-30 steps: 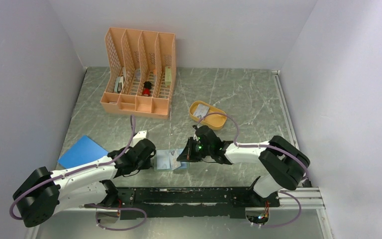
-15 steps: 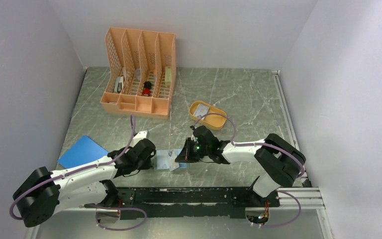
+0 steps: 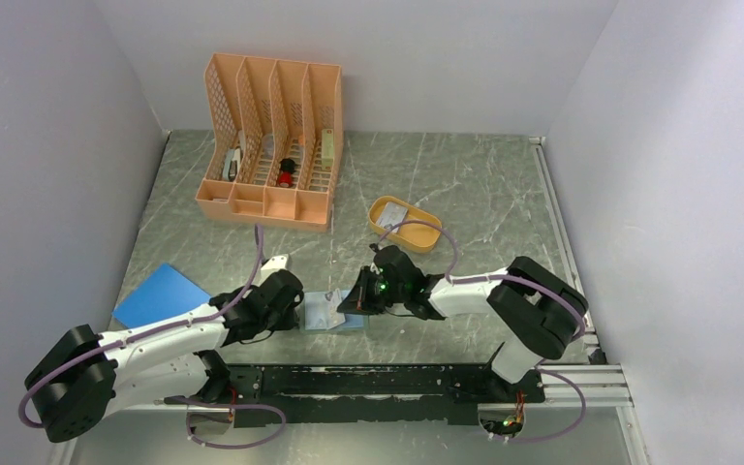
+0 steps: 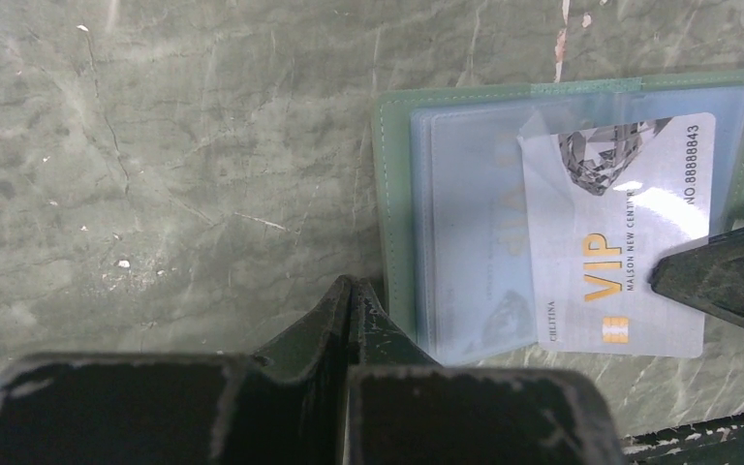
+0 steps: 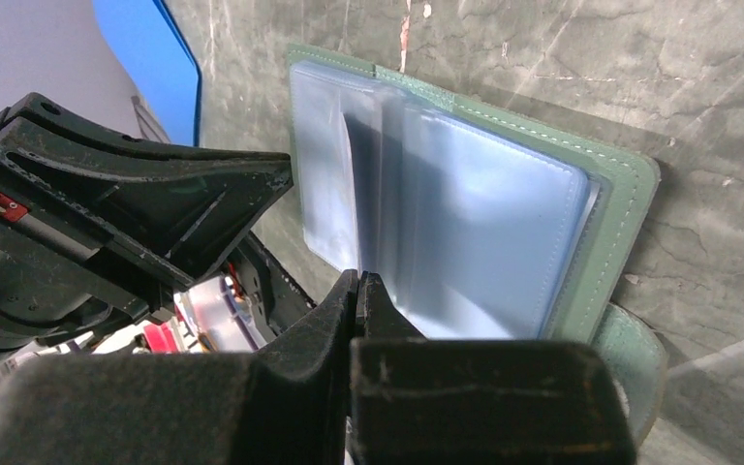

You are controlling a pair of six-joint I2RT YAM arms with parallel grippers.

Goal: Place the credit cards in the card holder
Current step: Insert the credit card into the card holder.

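The card holder [image 3: 325,312] lies open on the table between both grippers, green-edged with pale teal pockets [image 4: 465,223]. A grey-white VIP credit card [image 4: 630,223] sits partly in a pocket, its left end under the clear flap. My right gripper [image 5: 358,283] is shut on this card's right edge; one of its fingers [image 4: 727,281] shows in the left wrist view. My left gripper [image 4: 349,291] is shut and empty, its tip at the holder's left edge. Another credit card [image 3: 393,212] lies in the orange oval tray [image 3: 421,237].
An orange file organiser [image 3: 271,145] with small items stands at the back left. A bright blue flat sheet [image 3: 160,294] lies behind the left arm. The black rail [image 3: 387,380] runs along the near edge.
My right gripper has crept a little to the left with the card, further over the open holder. The left gripper has stayed where it was.
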